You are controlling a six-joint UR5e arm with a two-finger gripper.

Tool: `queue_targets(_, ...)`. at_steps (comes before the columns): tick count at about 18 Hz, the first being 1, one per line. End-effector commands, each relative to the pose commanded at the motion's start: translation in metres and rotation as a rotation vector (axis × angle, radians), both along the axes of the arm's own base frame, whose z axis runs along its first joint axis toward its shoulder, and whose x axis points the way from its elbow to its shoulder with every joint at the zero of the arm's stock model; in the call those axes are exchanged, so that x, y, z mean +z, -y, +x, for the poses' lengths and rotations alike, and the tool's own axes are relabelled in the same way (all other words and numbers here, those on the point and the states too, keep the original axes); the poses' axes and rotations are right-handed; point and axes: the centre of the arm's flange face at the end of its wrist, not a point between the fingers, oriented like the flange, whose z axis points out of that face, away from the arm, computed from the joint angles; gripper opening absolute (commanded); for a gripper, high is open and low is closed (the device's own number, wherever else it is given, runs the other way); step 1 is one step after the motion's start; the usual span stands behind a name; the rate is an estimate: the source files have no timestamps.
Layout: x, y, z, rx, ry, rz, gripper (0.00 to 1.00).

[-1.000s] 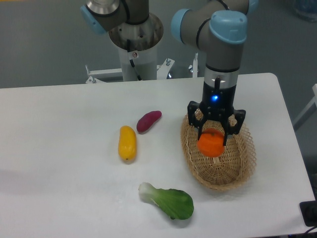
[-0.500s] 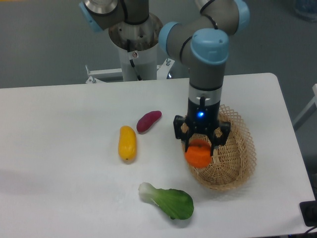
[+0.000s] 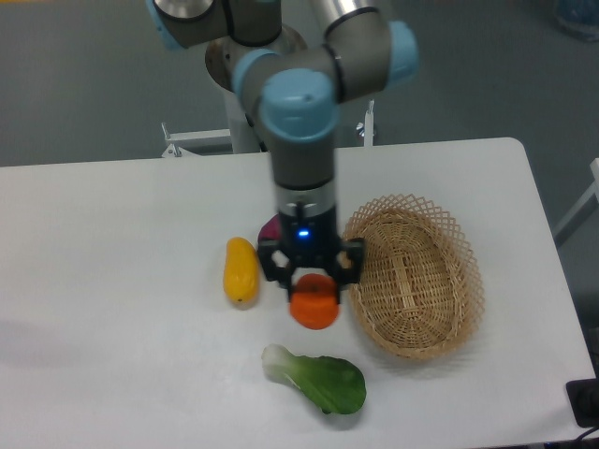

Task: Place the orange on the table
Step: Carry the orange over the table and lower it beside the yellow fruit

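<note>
On the white surface [image 3: 112, 234] a yellow fruit [image 3: 240, 269] lies at the left, with a leafy green vegetable [image 3: 320, 379] nearer the front edge. Between the yellow fruit and the wicker basket [image 3: 416, 276], the hand [image 3: 312, 283] points down at a slant, its fingers closed on the orange [image 3: 314, 306], which sits outside the basket, just beside its left rim.
</note>
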Motion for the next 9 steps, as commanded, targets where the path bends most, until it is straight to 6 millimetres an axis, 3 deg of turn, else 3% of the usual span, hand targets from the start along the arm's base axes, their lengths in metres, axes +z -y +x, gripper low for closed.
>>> queue_targets(4, -0.041, -0.013, 0.051, -0.001, 0.046, -0.063, 0.57)
queue_targets(6, -0.063, -0.019, 0.062, -0.021, 0.051, -0.111, 0.57)
queue_targets(9, -0.08, -0.029, 0.075, -0.033, 0.067, -0.129, 0.58)
